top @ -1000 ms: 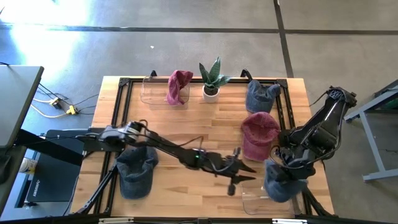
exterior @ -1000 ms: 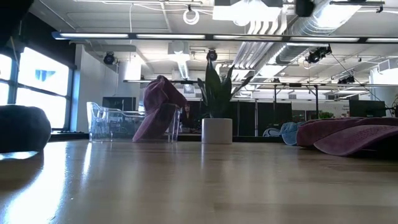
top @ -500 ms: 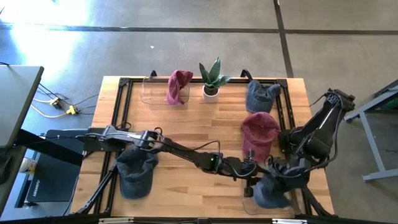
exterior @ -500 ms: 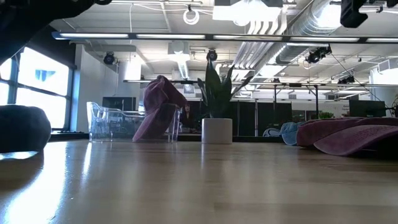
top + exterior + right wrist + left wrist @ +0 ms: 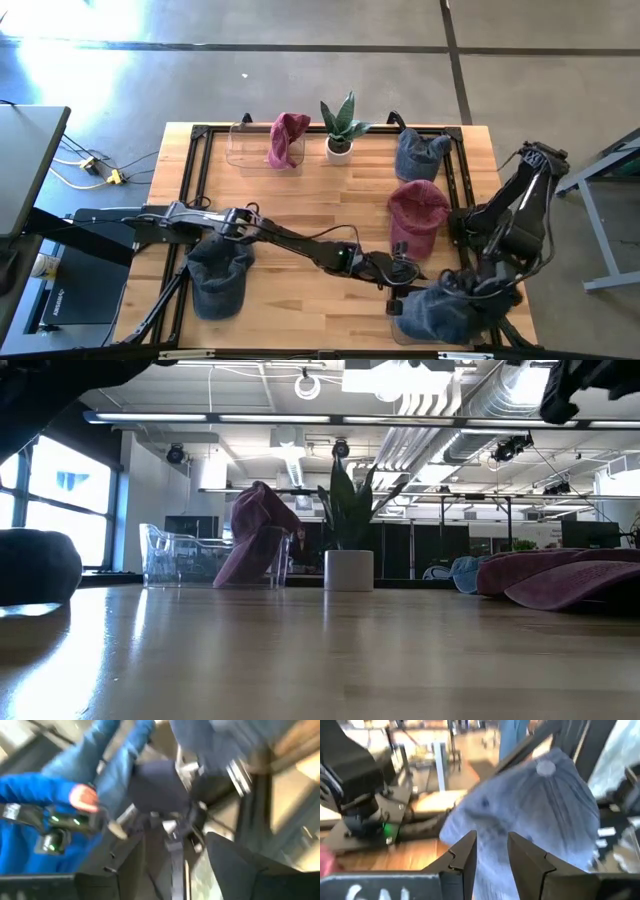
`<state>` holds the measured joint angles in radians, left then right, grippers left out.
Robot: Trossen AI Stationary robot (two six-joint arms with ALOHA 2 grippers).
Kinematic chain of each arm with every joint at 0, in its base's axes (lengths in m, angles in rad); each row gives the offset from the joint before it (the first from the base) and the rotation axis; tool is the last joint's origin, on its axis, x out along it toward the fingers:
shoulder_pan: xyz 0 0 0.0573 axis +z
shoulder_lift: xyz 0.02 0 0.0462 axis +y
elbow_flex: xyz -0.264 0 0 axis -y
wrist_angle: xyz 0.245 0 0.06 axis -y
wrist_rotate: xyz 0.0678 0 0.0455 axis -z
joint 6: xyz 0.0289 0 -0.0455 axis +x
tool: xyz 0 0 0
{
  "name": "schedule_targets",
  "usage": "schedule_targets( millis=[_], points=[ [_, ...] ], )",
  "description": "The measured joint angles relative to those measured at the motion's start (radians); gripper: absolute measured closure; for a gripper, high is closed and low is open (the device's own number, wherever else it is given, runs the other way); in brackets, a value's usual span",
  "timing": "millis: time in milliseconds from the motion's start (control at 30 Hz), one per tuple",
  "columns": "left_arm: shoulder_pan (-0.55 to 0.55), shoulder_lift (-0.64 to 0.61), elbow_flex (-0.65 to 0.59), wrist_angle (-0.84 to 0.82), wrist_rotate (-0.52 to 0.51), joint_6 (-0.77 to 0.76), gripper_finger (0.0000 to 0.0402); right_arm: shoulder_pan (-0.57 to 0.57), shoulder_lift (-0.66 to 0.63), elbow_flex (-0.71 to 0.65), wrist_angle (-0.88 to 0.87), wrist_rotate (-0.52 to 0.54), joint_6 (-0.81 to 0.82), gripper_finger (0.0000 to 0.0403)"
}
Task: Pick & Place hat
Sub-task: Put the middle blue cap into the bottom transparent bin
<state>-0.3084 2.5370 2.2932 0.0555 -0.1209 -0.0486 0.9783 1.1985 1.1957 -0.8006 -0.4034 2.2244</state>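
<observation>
A grey-blue hat (image 5: 445, 312) lies spread out at the near right corner, on a clear bin (image 5: 398, 328). The left wrist view shows its crown and top button (image 5: 546, 767). My left gripper (image 5: 405, 288) reaches across the table to the hat's left side. Its fingers (image 5: 465, 852) stand apart with hat cloth showing just beyond them (image 5: 492, 837); whether they touch it I cannot tell. My right gripper (image 5: 478, 285) hangs over the hat's far right side, open (image 5: 165, 870), with nothing between its fingers.
A maroon hat (image 5: 418, 215) lies just beyond the grippers and a blue one (image 5: 420, 155) at the far right. A potted plant (image 5: 340, 130) stands at the far edge beside a maroon hat (image 5: 288, 140) in a clear bin. A dark hat (image 5: 218, 272) sits near left. A person's hand (image 5: 82, 797) shows beyond the table.
My left gripper has gone toward the table's right edge, up to the grey-blue hat. That hat was bunched under my right gripper; it has come down toward the near edge and spread out wide over the clear bin. My right hand has tipped and shifted a little.
</observation>
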Motion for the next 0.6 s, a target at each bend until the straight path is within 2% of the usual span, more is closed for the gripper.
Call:
schedule_targets(
  millis=[100, 233, 333, 400, 500, 600],
  points=[
    [-0.006, -0.081, 0.0, -0.166, 0.001, 0.0, 0.0314, -0.001, -0.046, 0.0, -0.002, 0.012, 0.015, 0.0188],
    [-0.018, -0.188, 0.006, -0.404, -0.026, -0.013, 0.0355, -0.024, -0.065, 0.001, 0.02, 0.187, -0.088, 0.0206],
    [-0.032, -0.2, 0.003, -0.584, -0.078, -0.046, 0.0391, -0.035, -0.041, 0.001, -0.029, 0.334, -0.188, 0.0247],
    [-0.046, -0.2, -0.002, -0.693, -0.122, -0.063, 0.0395, -0.052, -0.013, 0.001, -0.086, 0.408, -0.249, 0.0283],
    [-0.073, -0.22, 0.001, -0.793, -0.192, -0.116, 0.0389, -0.1, 0.04, 0.0, -0.233, 0.431, -0.334, 0.0343],
    [-0.107, -0.27, -0.001, -0.942, -0.26, -0.181, 0.0396, -0.154, 0.094, -0.001, -0.364, 0.401, -0.395, 0.0392]
  ],
)
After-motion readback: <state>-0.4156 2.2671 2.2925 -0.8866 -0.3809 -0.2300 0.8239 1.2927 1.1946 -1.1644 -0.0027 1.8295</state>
